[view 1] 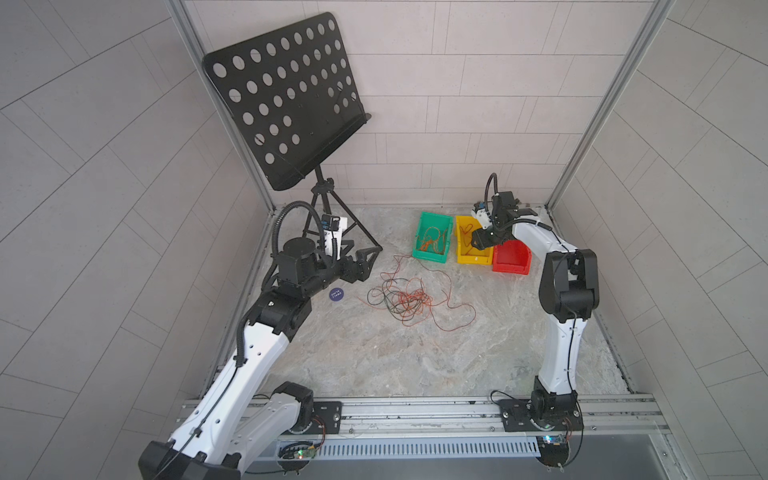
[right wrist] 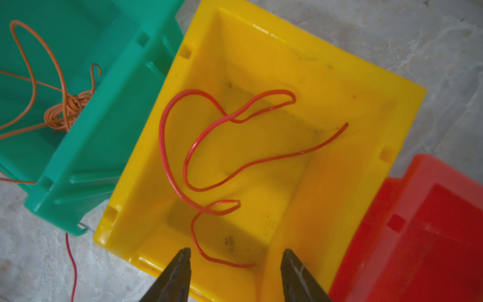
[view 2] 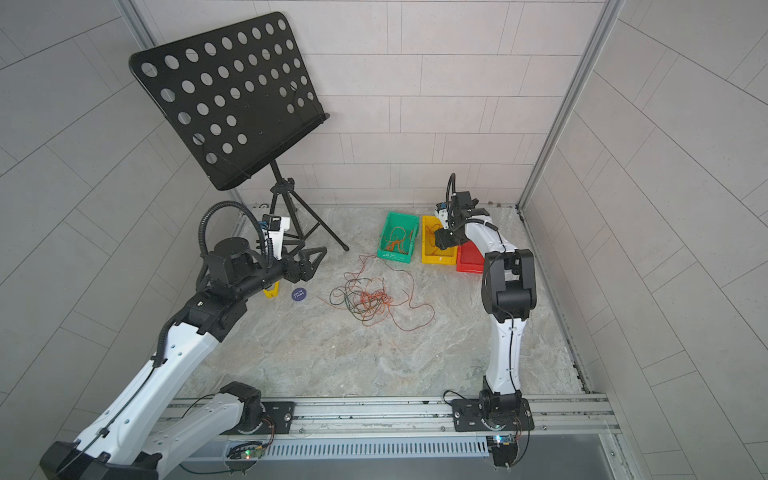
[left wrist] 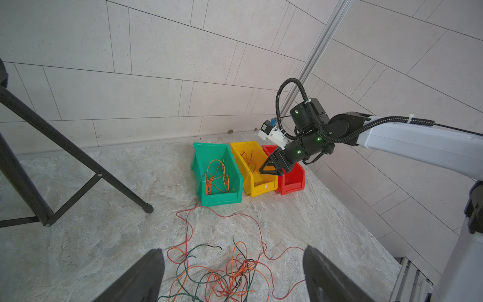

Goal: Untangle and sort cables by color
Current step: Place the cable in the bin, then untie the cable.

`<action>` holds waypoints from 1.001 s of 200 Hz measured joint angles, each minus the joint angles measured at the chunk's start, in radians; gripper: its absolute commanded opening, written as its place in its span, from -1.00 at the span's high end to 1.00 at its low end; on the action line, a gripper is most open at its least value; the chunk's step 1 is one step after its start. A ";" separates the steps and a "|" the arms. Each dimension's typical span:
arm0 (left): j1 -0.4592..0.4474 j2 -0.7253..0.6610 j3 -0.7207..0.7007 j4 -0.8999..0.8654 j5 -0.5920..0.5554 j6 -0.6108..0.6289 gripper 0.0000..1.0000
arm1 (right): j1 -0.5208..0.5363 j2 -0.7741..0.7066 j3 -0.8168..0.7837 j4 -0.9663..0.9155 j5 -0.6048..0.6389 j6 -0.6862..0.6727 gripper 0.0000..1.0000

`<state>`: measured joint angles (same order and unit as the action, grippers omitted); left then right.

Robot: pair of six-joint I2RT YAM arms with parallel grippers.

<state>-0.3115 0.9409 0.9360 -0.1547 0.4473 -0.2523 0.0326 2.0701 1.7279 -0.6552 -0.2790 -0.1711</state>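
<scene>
**Red wire in yellow bin; tangle still on the table**

Left gripper (left wrist: pixel 232 252) hangs wide open and empty near the black tripod leg (view 1: pixel 361 232), so I have little room there. The tangle of thin red, orange and dark cables (view 1: pixel 405 301) lies mid-table with clear floor around it. One red strand ends beside the green plastic bin (view 1: pixel 430 256), so a pull may shift it. Right gripper (right wrist: pixel 236 250) is over the yellow plastic bin (right wrist: pixel 313 60), jaws apart. The red wire (right wrist: pixel 167 123) lies loose inside and could snag as I lift.

White lettering on the blue disc (view 1: pixel 336 294) is illegible.
</scene>
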 measured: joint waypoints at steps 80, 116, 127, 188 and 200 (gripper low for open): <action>-0.005 0.061 -0.131 0.023 0.016 -0.077 -0.75 | 0.005 -0.452 -0.274 0.074 -0.076 0.090 -0.46; -0.075 0.132 -0.222 0.021 -0.005 -0.113 -0.75 | 0.108 -0.656 -0.512 0.175 -0.180 0.203 -0.58; -0.109 0.165 -0.238 0.023 -0.010 -0.117 -0.75 | 0.183 -0.682 -0.572 0.195 -0.197 0.218 -0.60; -0.174 0.295 -0.311 0.086 -0.010 -0.159 -0.74 | 0.487 -0.515 -0.610 0.275 -0.205 0.221 -0.51; -0.174 0.302 -0.320 0.097 -0.011 -0.163 -0.74 | 0.497 -0.457 -0.586 0.291 -0.192 0.217 -0.47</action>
<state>-0.4850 1.2427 0.6155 -0.0578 0.4366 -0.4156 0.5293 1.6127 1.1419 -0.3641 -0.4706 0.0456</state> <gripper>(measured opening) 0.871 0.753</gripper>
